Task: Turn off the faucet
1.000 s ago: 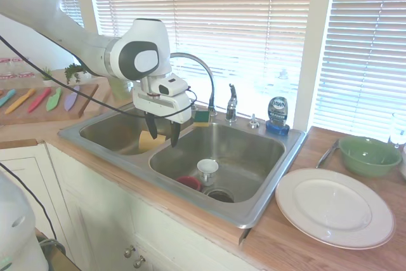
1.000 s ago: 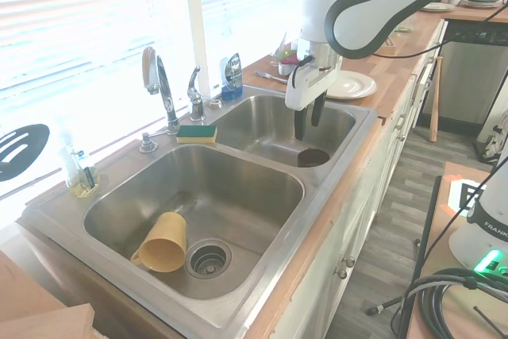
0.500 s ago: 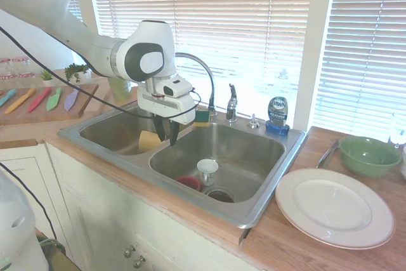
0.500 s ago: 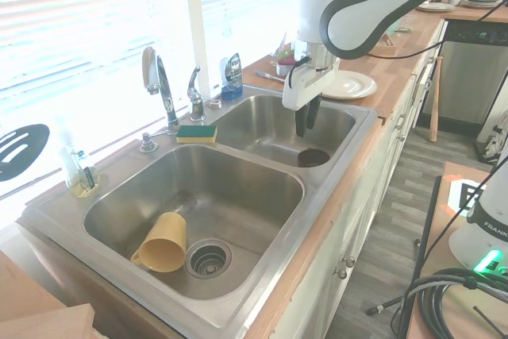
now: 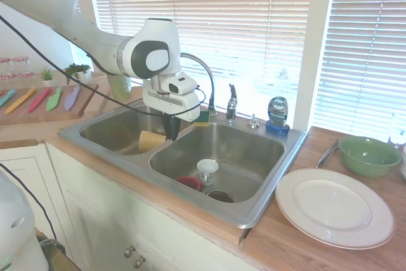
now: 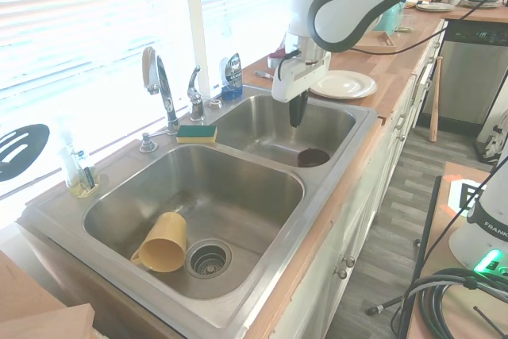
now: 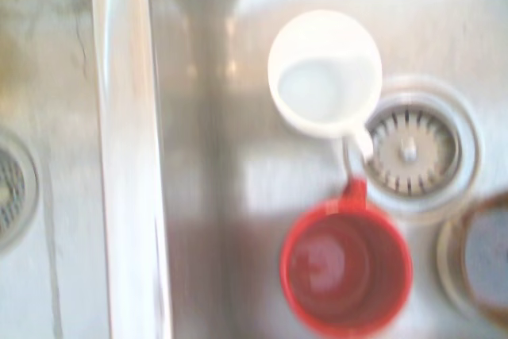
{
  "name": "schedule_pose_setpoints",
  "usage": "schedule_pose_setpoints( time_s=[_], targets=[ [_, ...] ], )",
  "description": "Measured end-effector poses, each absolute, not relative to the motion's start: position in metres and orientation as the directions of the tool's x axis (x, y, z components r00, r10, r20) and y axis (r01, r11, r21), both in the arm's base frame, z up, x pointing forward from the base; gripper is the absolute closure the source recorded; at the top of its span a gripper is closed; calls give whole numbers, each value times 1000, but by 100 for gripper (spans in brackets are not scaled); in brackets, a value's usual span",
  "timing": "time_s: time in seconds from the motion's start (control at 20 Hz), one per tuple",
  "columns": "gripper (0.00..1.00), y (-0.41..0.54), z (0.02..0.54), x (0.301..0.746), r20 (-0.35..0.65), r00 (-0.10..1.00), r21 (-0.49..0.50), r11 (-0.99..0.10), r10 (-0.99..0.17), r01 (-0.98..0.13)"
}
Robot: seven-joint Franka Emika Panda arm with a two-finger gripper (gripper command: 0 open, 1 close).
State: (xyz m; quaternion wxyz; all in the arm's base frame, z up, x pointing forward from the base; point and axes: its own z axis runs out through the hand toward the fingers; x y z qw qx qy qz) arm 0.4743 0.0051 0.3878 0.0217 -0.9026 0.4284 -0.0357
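The faucet's chrome gooseneck spout [image 5: 203,69] arches over the double sink, and its small upright lever handle [image 5: 231,102] stands just right of the base. From the other side the spout [image 6: 161,83] and lever [image 6: 194,94] stand at the sink's back rim. My gripper [image 5: 170,132] hangs pointing down over the sink near the divider between the basins, in front of the spout and well apart from the lever. The fingers [image 6: 297,112] look pressed together with nothing between them.
A blue dish-soap bottle [image 5: 277,113] and a green-yellow sponge [image 5: 202,117] sit on the back rim. A white cup [image 7: 324,73] and a red cup [image 7: 345,267] lie by the drain. A yellow cup [image 6: 161,242] lies in the other basin. A white plate [image 5: 335,206] and green bowl [image 5: 368,155] are on the counter.
The gripper has moved back toward the faucet side and risen slightly. Its fingers, spread apart a second ago, have come together.
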Motion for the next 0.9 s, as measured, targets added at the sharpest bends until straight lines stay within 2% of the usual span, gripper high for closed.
schedule_pose_setpoints(
  time_s=[0.35,0.65,0.9],
  targets=[
    [100,-3,412,579,94,611,-139,-618,-786,-773],
    [100,-10,449,671,188,579,-261,-609,-793,-749],
    [100,-1,472,720,249,547,-337,-601,-799,-724]
  ],
)
